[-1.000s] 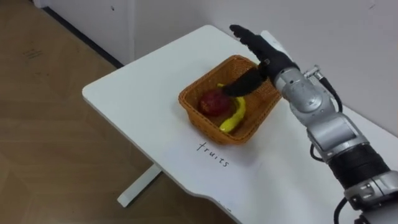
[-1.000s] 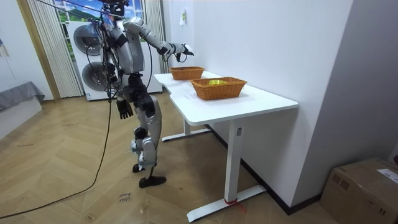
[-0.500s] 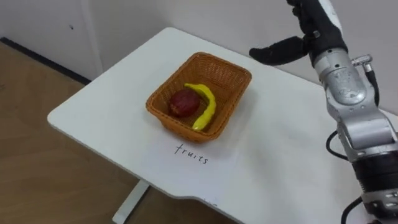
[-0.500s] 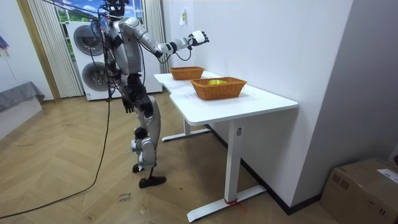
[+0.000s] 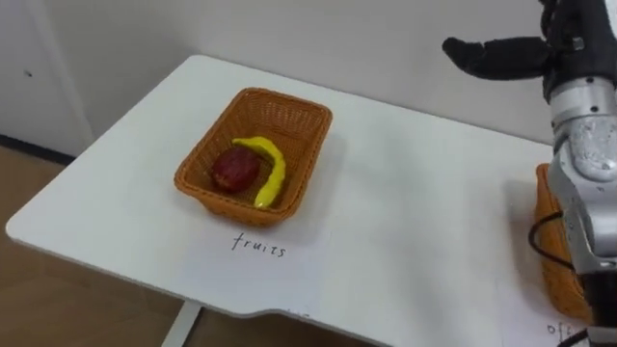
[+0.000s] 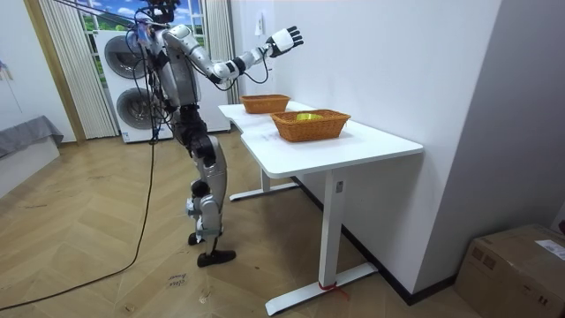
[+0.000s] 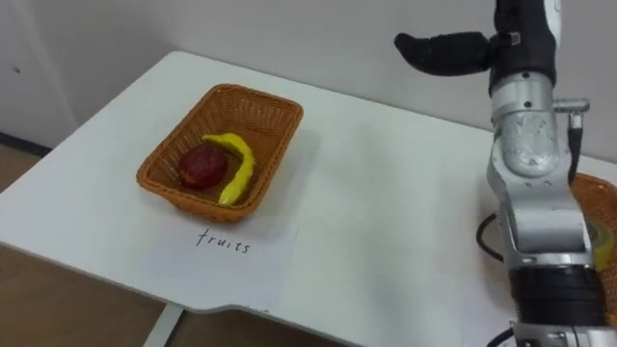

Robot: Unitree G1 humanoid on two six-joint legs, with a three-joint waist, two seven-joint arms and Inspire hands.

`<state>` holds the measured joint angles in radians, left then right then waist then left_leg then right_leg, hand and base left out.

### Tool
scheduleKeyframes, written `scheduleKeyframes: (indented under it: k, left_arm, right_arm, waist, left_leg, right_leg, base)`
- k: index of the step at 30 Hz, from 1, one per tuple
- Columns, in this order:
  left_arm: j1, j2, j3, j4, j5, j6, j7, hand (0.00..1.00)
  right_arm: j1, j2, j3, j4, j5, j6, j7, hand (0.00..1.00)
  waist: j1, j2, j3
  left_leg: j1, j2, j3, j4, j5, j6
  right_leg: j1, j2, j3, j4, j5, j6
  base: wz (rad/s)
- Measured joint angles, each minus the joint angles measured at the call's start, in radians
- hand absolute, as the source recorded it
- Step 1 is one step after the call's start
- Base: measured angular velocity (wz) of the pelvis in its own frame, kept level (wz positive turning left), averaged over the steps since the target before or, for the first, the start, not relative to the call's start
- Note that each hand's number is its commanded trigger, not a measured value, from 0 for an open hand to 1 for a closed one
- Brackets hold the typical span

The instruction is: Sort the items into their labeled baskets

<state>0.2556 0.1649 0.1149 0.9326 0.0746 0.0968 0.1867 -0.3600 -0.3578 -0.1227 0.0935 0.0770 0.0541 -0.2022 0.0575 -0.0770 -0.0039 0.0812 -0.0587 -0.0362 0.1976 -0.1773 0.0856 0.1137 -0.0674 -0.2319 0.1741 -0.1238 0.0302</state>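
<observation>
Our right hand [image 7: 521, 43] hangs high, open and empty; the fruit basket [image 7: 275, 125] sits low to its left on the worktop [image 7: 386, 222].

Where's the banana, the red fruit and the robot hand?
banana [image 5: 274, 172]: left eye view, middle of its curve.
red fruit [image 5: 235, 170]: left eye view, its top side.
robot hand [image 5: 494, 55]: left eye view, on its thumb.

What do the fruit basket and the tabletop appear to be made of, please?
The fruit basket looks like woven wicker or rattan, matt orange-brown: its walls show a crossing weave. The table seems smooth white laminate or painted board, evenly flat; which is unclear.
</observation>
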Motion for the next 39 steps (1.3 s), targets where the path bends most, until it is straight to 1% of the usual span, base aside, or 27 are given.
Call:
scheduleKeyframes:
  k: [1, 2, 3, 4, 5, 9, 10, 11, 12, 13, 15, 17, 19, 22, 25, 27, 28, 29, 30, 32, 33, 34, 35, 36, 37, 38, 39]
  left_arm:
    - [-0.001, -0.002, 0.0, 0.0, -0.002, -0.005, 0.0, 0.0]
    - [-0.001, -0.002, 0.0, 0.0, -0.004, -0.017, 0.0, 0.0]
    - [0.0, -0.002, 0.0, 0.003, -0.004, -0.024, 0.0, 0.0]
    - [0.0, -0.002, 0.001, 0.004, -0.003, -0.027, 0.001, 0.0]
    - [0.0, -0.002, 0.002, 0.011, -0.003, -0.036, 0.004, 0.0]
    - [0.012, -0.008, 0.0, 0.016, -0.004, -0.043, 0.02, 0.0]
    - [0.011, -0.011, 0.0, 0.016, -0.004, -0.047, 0.023, 0.0]
    - [0.012, -0.016, 0.0, 0.016, -0.004, -0.056, 0.026, 0.0]
    - [0.011, -0.021, 0.0, 0.012, -0.004, -0.061, 0.027, 0.0]
    - [0.011, -0.022, 0.0, 0.008, -0.004, -0.063, 0.027, 0.0]
    - [0.011, -0.023, 0.001, 0.008, -0.004, -0.07, 0.029, 0.0]
    - [0.011, -0.023, 0.001, 0.008, -0.005, -0.073, 0.029, 0.0]
    - [0.008, -0.022, 0.0, 0.008, -0.006, -0.075, 0.033, 0.0]
    - [-0.001, -0.031, -0.001, 0.008, -0.005, -0.075, 0.048, 0.0]
    - [-0.002, -0.037, -0.006, 0.01, -0.006, -0.075, 0.071, 0.0]
    - [-0.001, -0.04, -0.024, 0.01, -0.024, -0.077, 0.088, 0.0]
    - [-0.001, -0.042, -0.025, 0.01, -0.027, -0.078, 0.09, 0.0]
    - [-0.001, -0.043, -0.035, 0.01, -0.041, -0.086, 0.093, 0.0]
    - [-0.001, -0.042, -0.044, 0.008, -0.046, -0.096, 0.094, 0.0]
    - [-0.001, -0.041, -0.062, 0.009, -0.06, -0.108, 0.094, 0.0]
    - [0.0, -0.043, -0.064, 0.013, -0.066, -0.114, 0.094, 0.0]
    - [0.001, -0.044, -0.066, 0.014, -0.066, -0.116, 0.094, 0.0]
    - [0.005, -0.045, -0.072, 0.021, -0.08, -0.125, 0.095, 0.0]
    - [0.009, -0.045, -0.072, 0.023, -0.095, -0.128, 0.095, 0.0]
    - [0.017, -0.039, -0.072, 0.024, -0.13, -0.131, 0.098, 0.0]
    - [0.023, -0.034, -0.072, 0.024, -0.164, -0.133, 0.106, 0.0]
    - [0.027, -0.033, -0.074, 0.025, -0.182, -0.134, 0.113, 0.0]
  right_arm:
    - [0.013, 0.0, -0.024, -0.012, 0.013, 0.0, -0.025, 0.0]
    - [0.035, 0.0, -0.046, -0.042, 0.027, -0.002, -0.05, 0.0]
    - [0.053, -0.001, -0.065, -0.062, 0.038, -0.014, -0.071, 0.0]
    - [0.066, -0.002, -0.076, -0.072, 0.047, -0.021, -0.083, 0.0]
    - [0.095, -0.002, -0.097, -0.086, 0.069, -0.039, -0.106, 0.0]
    - [0.177, -0.002, -0.132, -0.111, 0.116, -0.055, -0.185, 0.0]
    - [0.187, -0.002, -0.139, -0.111, 0.118, -0.058, -0.194, 0.0]
    - [0.203, -0.002, -0.15, -0.111, 0.134, -0.063, -0.216, 0.0]
    - [0.239, -0.001, -0.168, -0.111, 0.149, -0.081, -0.237, 0.0]
    - [0.257, -0.001, -0.177, -0.111, 0.152, -0.087, -0.247, 0.0]
    - [0.31, -0.001, -0.185, -0.111, 0.161, -0.088, -0.289, 0.0]
    - [0.333, 0.0, -0.186, -0.111, 0.168, -0.089, -0.308, 0.0]
    - [0.363, 0.004, -0.196, -0.113, 0.193, -0.09, -0.321, 0.0]
    - [0.414, 0.031, -0.217, -0.113, 0.237, -0.098, -0.377, 0.0]
    - [0.453, 0.059, -0.218, -0.106, 0.291, -0.113, -0.441, 0.0]
    - [0.477, 0.089, -0.219, -0.092, 0.331, -0.135, -0.501, 0.0]
    - [0.483, 0.097, -0.219, -0.083, 0.335, -0.144, -0.516, 0.0]
    - [0.495, 0.112, -0.218, -0.044, 0.336, -0.171, -0.541, 0.0]
    - [0.506, 0.129, -0.218, 0.004, 0.359, -0.193, -0.558, 0.0]
    - [0.519, 0.156, -0.217, 0.08, 0.431, -0.206, -0.581, 0.0]
    - [0.536, 0.175, -0.217, 0.117, 0.476, -0.206, -0.597, 0.0]
    - [0.546, 0.183, -0.217, 0.129, 0.5, -0.206, -0.606, 0.0]
    - [0.567, 0.195, -0.216, 0.144, 0.524, -0.24, -0.625, 0.0]
    - [0.574, 0.194, -0.22, 0.145, 0.544, -0.263, -0.628, 0.0]
    - [0.576, 0.191, -0.238, 0.163, 0.595, -0.292, -0.629, 0.0]
    - [0.576, 0.192, -0.254, 0.196, 0.634, -0.311, -0.637, 0.0]
    - [0.578, 0.192, -0.262, 0.232, 0.676, -0.33, -0.643, 0.0]
  waist:
    - [-0.007, 0.005, -0.0024]
    - [-0.018, 0.01, -0.0026]
    - [-0.033, 0.016, -0.0004]
    - [-0.039, 0.018, -0.0008]
    - [-0.046, 0.019, -0.0015]
    - [-0.063, 0.018, -0.0013]
    - [-0.068, 0.018, -0.0011]
    - [-0.086, 0.018, -0.0007]
    - [-0.092, 0.018, -0.0013]
    - [-0.094, 0.018, -0.0013]
    - [-0.104, 0.019, -0.0004]
    - [-0.109, 0.022, -0.0008]
    - [-0.119, 0.022, -0.0014]
    - [-0.127, 0.023, -0.0012]
    - [-0.13, 0.031, 0.0006]
    - [-0.132, 0.044, -0.0001]
    - [-0.133, 0.047, -0.0008]
    - [-0.135, 0.055, -0.0015]
    - [-0.138, 0.056, 0.0009]
    - [-0.138, 0.063, 0.003]
    - [-0.138, 0.065, 0.0027]
    - [-0.138, 0.068, 0.0014]
    - [-0.139, 0.078, 0.0018]
    - [-0.144, 0.082, 0.001]
    - [-0.152, 0.084, -0.0016]
    - [-0.161, 0.084, -0.0021]
    - [-0.163, 0.079, -0.0048]
  left_leg:
    - [-0.002, 0.001, 0.007, 0.0, -0.002, 0.001]
    - [-0.005, 0.001, 0.009, -0.001, -0.002, 0.001]
    - [-0.004, 0.001, 0.01, -0.002, -0.002, 0.001]
    - [-0.003, 0.001, 0.011, -0.003, -0.002, 0.001]
    - [0.002, 0.004, 0.02, -0.009, -0.001, 0.001]
    - [0.012, 0.017, 0.058, -0.022, -0.004, -0.005]
    - [0.011, 0.017, 0.059, -0.024, -0.005, -0.006]
    - [0.01, 0.017, 0.06, -0.028, -0.005, -0.006]
    - [0.011, 0.017, 0.06, -0.028, -0.005, -0.006]
    - [0.011, 0.018, 0.062, -0.029, -0.005, -0.006]
    - [0.011, 0.02, 0.072, -0.031, -0.005, -0.006]
    - [0.01, 0.024, 0.088, -0.033, -0.008, -0.007]
    - [0.01, 0.027, 0.092, -0.033, -0.009, -0.009]
    - [0.009, 0.029, 0.092, -0.035, -0.01, -0.011]
    - [0.011, 0.032, 0.107, -0.036, -0.012, -0.013]
    - [0.015, 0.033, 0.11, -0.037, -0.014, -0.012]
    - [0.017, 0.033, 0.111, -0.037, -0.015, -0.012]
    - [0.018, 0.032, 0.111, -0.037, -0.016, -0.011]
    - [0.017, 0.032, 0.111, -0.036, -0.016, -0.01]
    - [0.016, 0.032, 0.11, -0.035, -0.021, -0.011]
    - [0.014, 0.032, 0.11, -0.032, -0.025, -0.015]
    - [0.013, 0.032, 0.11, -0.031, -0.027, -0.015]
    - [0.013, 0.031, 0.11, -0.031, -0.027, -0.015]
    - [0.013, 0.03, 0.109, -0.031, -0.027, -0.015]
    - [0.013, 0.03, 0.107, -0.031, -0.026, -0.013]
    - [0.013, 0.03, 0.103, -0.031, -0.024, -0.011]
    - [0.013, 0.03, 0.101, -0.031, -0.024, -0.012]
  right_leg:
    - [-0.007, 0.002, 0.01, 0.0, 0.003, 0.0]
    - [-0.012, 0.001, 0.012, 0.002, 0.004, 0.001]
    - [-0.012, 0.001, 0.013, 0.002, 0.005, 0.001]
    - [-0.012, 0.002, 0.016, 0.001, 0.005, 0.001]
    - [-0.012, 0.005, 0.03, 0.0, 0.005, 0.001]
    - [-0.026, 0.019, 0.066, -0.001, 0.009, -0.005]
    - [-0.028, 0.02, 0.068, -0.001, 0.009, -0.005]
    - [-0.03, 0.019, 0.068, -0.001, 0.009, -0.006]
    - [-0.029, 0.02, 0.067, -0.003, 0.009, -0.006]
    - [-0.029, 0.02, 0.067, -0.003, 0.009, -0.006]
    - [-0.033, 0.022, 0.073, -0.003, 0.009, -0.006]
    - [-0.041, 0.026, 0.087, -0.003, 0.01, -0.007]
    - [-0.042, 0.029, 0.091, -0.003, 0.011, -0.008]
    - [-0.045, 0.033, 0.095, -0.003, 0.011, -0.008]
    - [-0.048, 0.036, 0.104, -0.004, 0.011, -0.009]
    - [-0.047, 0.037, 0.112, -0.004, 0.012, -0.009]
    - [-0.046, 0.037, 0.114, -0.004, 0.012, -0.009]
    - [-0.044, 0.037, 0.116, -0.005, 0.012, -0.009]
    - [-0.044, 0.036, 0.119, -0.004, 0.012, -0.009]
    - [-0.046, 0.037, 0.119, -0.003, 0.011, -0.009]
    - [-0.047, 0.037, 0.119, -0.002, 0.011, -0.009]
    - [-0.048, 0.037, 0.12, -0.002, 0.011, -0.009]
    - [-0.049, 0.036, 0.12, -0.002, 0.01, -0.008]
    - [-0.049, 0.036, 0.12, -0.003, 0.01, -0.008]
    - [-0.047, 0.036, 0.119, -0.003, 0.008, -0.008]
    - [-0.045, 0.036, 0.118, -0.003, 0.006, -0.009]
    - [-0.044, 0.037, 0.117, -0.004, 0.003, -0.01]
  base:
    - [-0.2]
    - [-0.15]
    - [-0.05]
    - [-0.08]
    - [-0.2]
    - [-0.31]
    - [-0.16]
    - [0.0]
    - [0.0]
    - [-0.05]
    - [-0.11]
    - [-0.21]
    - [-0.1]
    - [-0.01]
    - [-0.11]
    - [-0.1]
    - [-0.06]
    - [0.0]
    - [0.0]
    - [-0.02]
    - [-0.05]
    - [-0.03]
    - [0.0]
    - [0.0]
    - [0.08]
    - [0.1]
    - [0.08]
